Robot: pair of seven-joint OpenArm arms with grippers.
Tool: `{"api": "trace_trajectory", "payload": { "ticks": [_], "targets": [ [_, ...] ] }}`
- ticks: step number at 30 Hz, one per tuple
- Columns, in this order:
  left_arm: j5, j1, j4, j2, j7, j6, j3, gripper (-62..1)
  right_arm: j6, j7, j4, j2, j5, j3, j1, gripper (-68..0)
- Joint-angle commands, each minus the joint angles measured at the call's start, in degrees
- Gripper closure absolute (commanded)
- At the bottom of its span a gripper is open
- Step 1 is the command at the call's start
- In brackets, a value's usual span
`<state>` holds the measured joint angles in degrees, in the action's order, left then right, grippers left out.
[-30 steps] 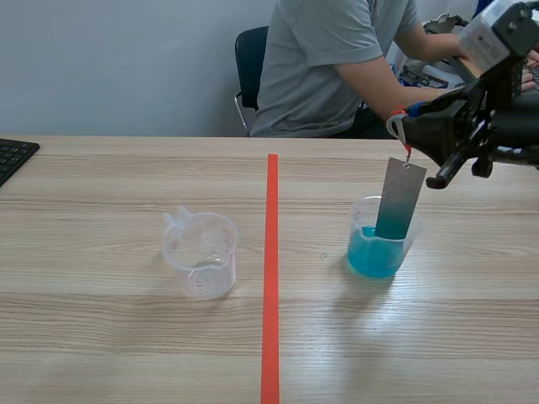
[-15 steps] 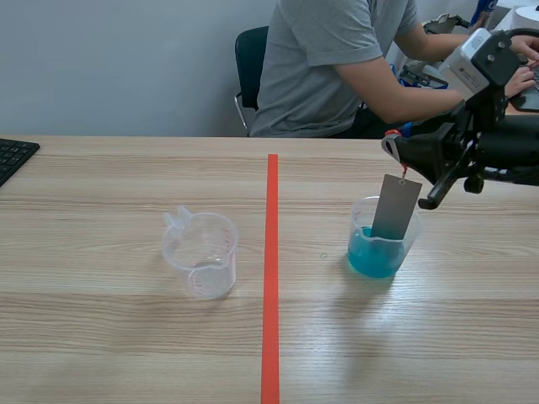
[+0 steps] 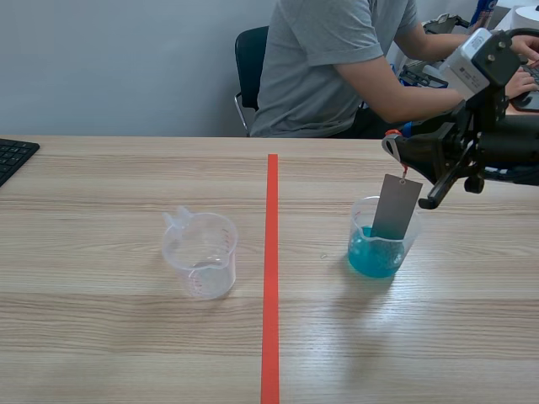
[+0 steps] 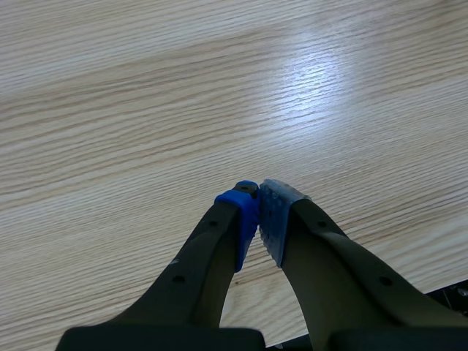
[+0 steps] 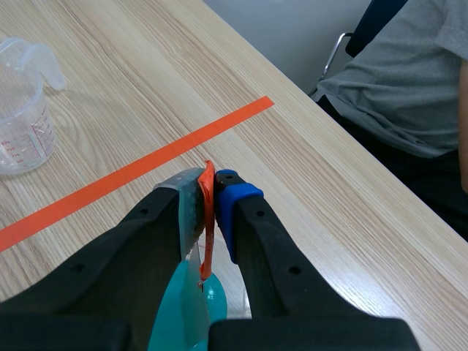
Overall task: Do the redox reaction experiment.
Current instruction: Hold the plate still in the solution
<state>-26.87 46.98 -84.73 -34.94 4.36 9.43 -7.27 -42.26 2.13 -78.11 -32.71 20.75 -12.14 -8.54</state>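
Note:
A clear beaker of blue liquid (image 3: 376, 249) stands on the table right of the orange line. A grey metal strip (image 3: 396, 207) hangs from a red string (image 5: 207, 219) with its lower end dipped in the blue liquid. My right gripper (image 3: 394, 145) is above the beaker, shut on the red string (image 3: 404, 170). In the right wrist view the gripper (image 5: 209, 186) pinches the string, with the strip and blue liquid (image 5: 178, 314) below. An empty clear measuring cup (image 3: 200, 252) stands left of the line, also seen as the cup (image 5: 23, 106). My left gripper (image 4: 259, 212) hovers shut over bare wood.
An orange tape line (image 3: 271, 269) runs down the table's middle. A person in a grey shirt (image 3: 337, 59) sits across the table at the back right. A black keyboard corner (image 3: 13, 156) lies at the far left edge.
A second ago the right gripper was higher; it came down, lowering the strip deeper into the blue liquid. Over the last half second nothing has visibly moved.

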Motion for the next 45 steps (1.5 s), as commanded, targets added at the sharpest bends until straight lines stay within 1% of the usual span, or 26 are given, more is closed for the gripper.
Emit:
{"api": "trace_trajectory", "payload": {
  "ticks": [1, 28, 30, 37, 45],
  "targets": [
    [-0.3, -0.2, -0.4, -0.2, 0.5, 0.1, 0.0, -3.6, 0.2, 0.6, -0.8, -0.6, 0.4, 0.1, -0.7, -1.5],
    [-0.3, -0.2, -0.4, -0.2, 0.5, 0.1, 0.0, -3.6, 0.1, 0.6, -1.0, -1.0, 0.5, 0.1, -0.7, -1.5],
    [-0.3, -0.2, -0.4, -0.2, 0.5, 0.1, 0.0, -3.6, -0.5, 0.3, -1.5, -1.4, 0.7, 0.3, -0.7, -1.5],
    [-0.3, -0.2, -0.4, -0.2, 0.5, 0.2, 0.0, -3.6, -0.5, -3.6, -3.9, -1.4, 3.8, 3.7, -0.7, -1.5],
    [-0.3, -0.2, -0.4, -0.2, 0.5, 0.2, 0.1, -3.6, -0.5, -10.8, -9.7, -1.4, 8.5, 6.4, -0.7, -1.5]
  ]
}}
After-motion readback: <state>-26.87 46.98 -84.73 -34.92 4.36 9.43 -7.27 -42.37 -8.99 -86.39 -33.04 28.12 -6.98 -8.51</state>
